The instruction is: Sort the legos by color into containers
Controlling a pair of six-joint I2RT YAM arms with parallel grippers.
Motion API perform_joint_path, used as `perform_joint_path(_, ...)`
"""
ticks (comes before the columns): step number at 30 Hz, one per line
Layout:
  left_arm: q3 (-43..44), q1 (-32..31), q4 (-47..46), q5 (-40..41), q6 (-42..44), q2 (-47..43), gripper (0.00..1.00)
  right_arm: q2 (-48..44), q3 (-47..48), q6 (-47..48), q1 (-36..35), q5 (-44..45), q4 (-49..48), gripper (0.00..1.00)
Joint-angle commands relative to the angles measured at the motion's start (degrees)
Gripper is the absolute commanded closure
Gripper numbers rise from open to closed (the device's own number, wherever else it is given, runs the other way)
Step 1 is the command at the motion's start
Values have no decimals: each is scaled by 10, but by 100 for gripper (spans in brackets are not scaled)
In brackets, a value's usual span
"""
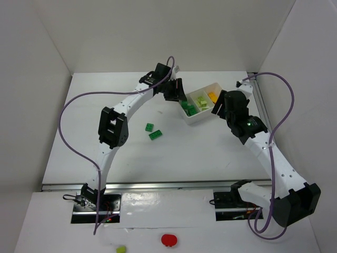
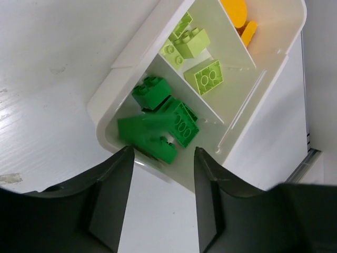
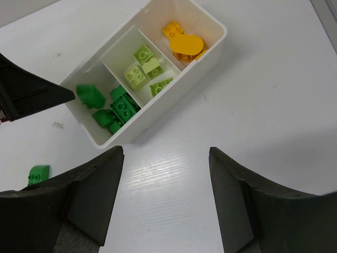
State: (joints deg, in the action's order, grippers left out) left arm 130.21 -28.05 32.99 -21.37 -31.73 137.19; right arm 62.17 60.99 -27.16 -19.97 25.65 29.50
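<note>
Nearest me, a white ledge carries a red round thing (image 1: 168,240) and a lime blob (image 1: 121,249). Beyond it the white tabletop (image 1: 210,153), enclosed by white walls, holds two loose dark green legos (image 1: 150,126) left of centre. Farther right sits the white tray (image 1: 197,117), with dark green, lime and orange bricks in separate compartments. I see the left gripper (image 2: 162,158) parted and empty over the green compartment. The right gripper (image 3: 166,158), likewise parted and empty, hangs just beside the tray's right end.
</note>
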Motion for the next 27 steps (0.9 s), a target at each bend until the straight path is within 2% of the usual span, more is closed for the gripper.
perform_joint_path(1,22,0,-4,-10,1,-2,39,-3,-1,6,4,0,9,27)
perform_joint_path(3,22,0,-4,-24,1,-8,33,2,4,6,4,0,9,27)
perform_joint_path(9,26,-5,1,-46,6,-69,32,2,4,6,4,-11,4,27)
perform_joint_path(15,-129,-5,35,47,71,-232,32,14,4,11,4,-40,4,27)
perform_joint_path(16,-181,-5,56,101,87,-248,32,14,4,11,4,-40,4,27)
perform_joint_path(19,-271,6,71,190,92,-299,36,14,-8,11,4,-52,-8,27)
perform_joint_path(20,-327,12,71,199,92,-309,36,14,-8,11,4,-58,-8,27)
perform_joint_path(24,-436,34,46,217,69,-348,38,22,-20,6,-2,-83,-38,27)
perform_joint_path(27,-478,40,28,239,58,-355,38,34,-20,0,-12,-89,-44,27)
